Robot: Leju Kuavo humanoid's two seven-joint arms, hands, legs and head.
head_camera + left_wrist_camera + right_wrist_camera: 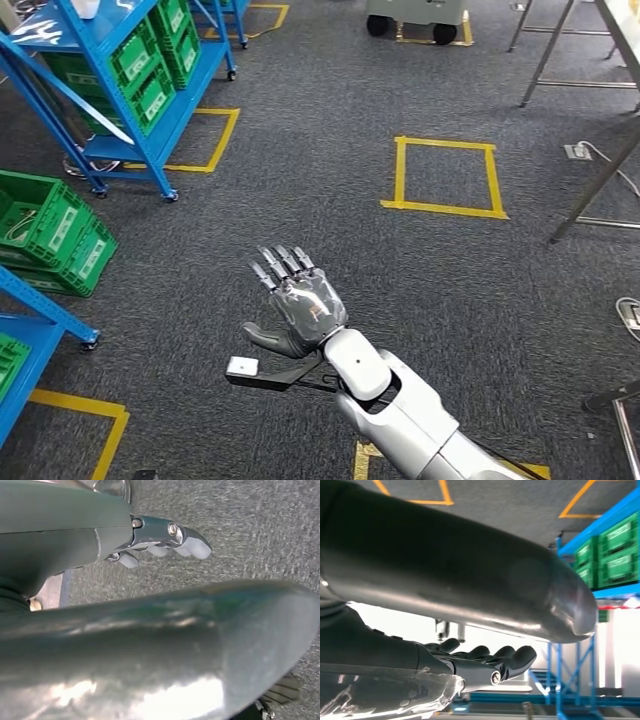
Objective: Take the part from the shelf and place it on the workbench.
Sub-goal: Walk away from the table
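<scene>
shelf (143,90) blue with green bins (151,95), right hand (298,305) fingers straight, empty

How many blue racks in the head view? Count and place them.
3 racks: one upper left with green crates, one behind it at the top edge, one cut off lower left. Others may be hidden.

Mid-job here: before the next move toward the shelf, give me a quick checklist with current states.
1. Right hand free: ok, fingers spread, holding nothing.
2. Left hand free: ok, fingers straight, nothing in them.
3. Shelf in sight: ok, blue, ahead to the left, green bins on it.
4. Part located: cannot tell, none identifiable.
5. Floor path to shelf: ok, bare carpet with yellow tape squares.
6. Workbench located: cannot tell; only table legs at right.
</scene>
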